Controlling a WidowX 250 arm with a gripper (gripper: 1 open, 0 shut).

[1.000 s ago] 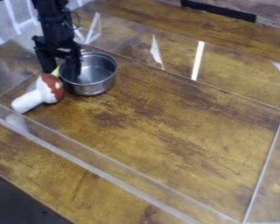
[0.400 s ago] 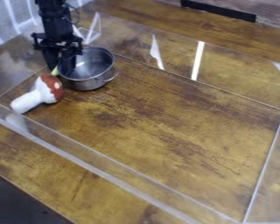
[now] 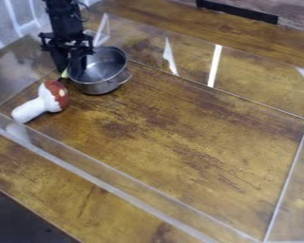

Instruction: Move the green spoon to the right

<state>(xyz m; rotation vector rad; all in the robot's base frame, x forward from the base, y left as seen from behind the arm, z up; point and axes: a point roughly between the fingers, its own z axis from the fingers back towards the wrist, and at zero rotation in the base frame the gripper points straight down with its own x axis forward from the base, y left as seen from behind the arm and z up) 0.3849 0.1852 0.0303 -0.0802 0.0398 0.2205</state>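
The claw [image 3: 72, 68] points straight down at the left rim of the steel pot [image 3: 102, 72], its jaws drawn together; between the tips shows a small streak of pale yellow-green, which I take to be the handle of the green spoon [image 3: 68, 72], though the picture is too coarse to make out the silver bowl or to be sure how the spoon lies; so the claw reads as closed on the spoon, just at the pot's near-left edge, low over the wooden table [image 3: 193, 123]; the mushroom toy [image 3: 46, 98] lies on its side just in front and to the left, apart from the claw and close to the pot; clear plastic walls [image 3: 142, 199] fence the table on all sides.

The step in hand looks like the lift, the grasp already made; the carrying has barely begun, since the spoon sits at the far left of the table and the whole right side lies ahead of it.

The next move, as I judge it, calls for lifting on high enough to clear the pot's rim, then a sweep to the right across the open wood, and a low set-down well short of the right-hand wall; a thin handle may twist in the grip, so a slow rise would be wise
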